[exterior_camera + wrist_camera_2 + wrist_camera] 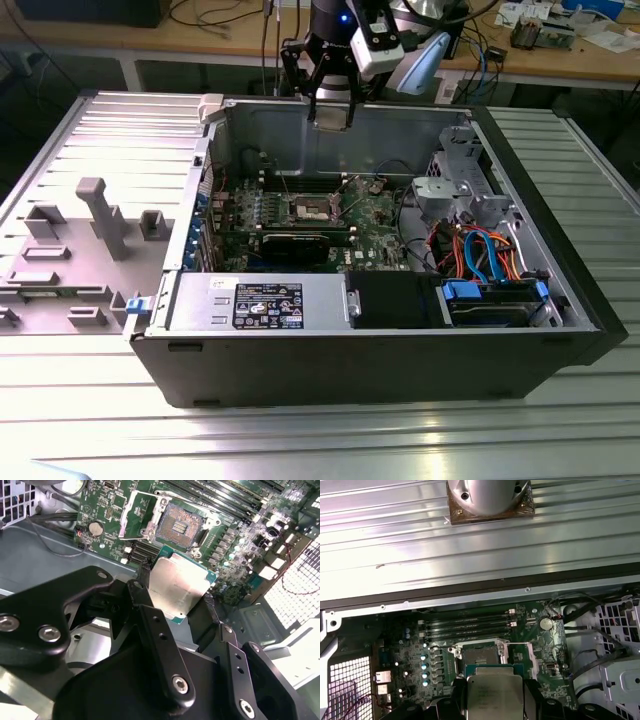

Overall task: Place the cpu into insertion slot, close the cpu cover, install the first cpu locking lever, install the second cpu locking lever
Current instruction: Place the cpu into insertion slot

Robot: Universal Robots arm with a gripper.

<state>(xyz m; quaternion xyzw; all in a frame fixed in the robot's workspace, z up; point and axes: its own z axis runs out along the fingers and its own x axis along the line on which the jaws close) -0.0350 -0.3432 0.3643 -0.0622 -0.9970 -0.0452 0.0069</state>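
Dull silver metal, thin green edging: the chip sat pinched in the gripper. One black finger pressed on each of two opposite edges, with the jaws closed onto it. The chip's top face was bare between them, flat and square, with a soft sheen and faint marks.

In the exterior view the gripper hung over the open computer case, at about twelve o'clock from the socket and well apart from it. The socket lay uncovered on the green board, dark in the centre with a silvery rim. The cover stood tilted up at the socket's edge.

In the first wrist view the chip hung near the socket, not touching it.
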